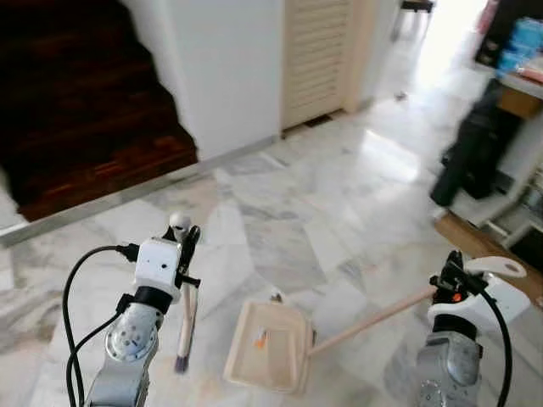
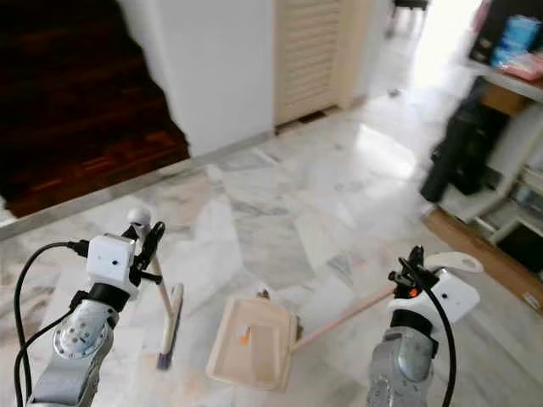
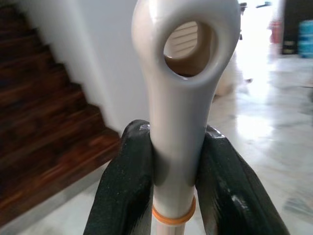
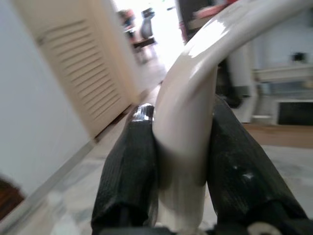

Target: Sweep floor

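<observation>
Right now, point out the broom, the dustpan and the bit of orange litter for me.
broom (image 2: 165, 326), right eye view, on the lower stick above the bristles.
dustpan (image 1: 271, 343), left eye view, on the bare floor of the pan.
orange litter (image 1: 261, 339), left eye view, on the scrap lying in the pan.

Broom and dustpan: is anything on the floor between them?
Nothing visible. The broom, held by the left gripper, stands beside the dustpan, held by the right gripper; only bare marble floor lies between.

no legible text, labels or numbers
</observation>
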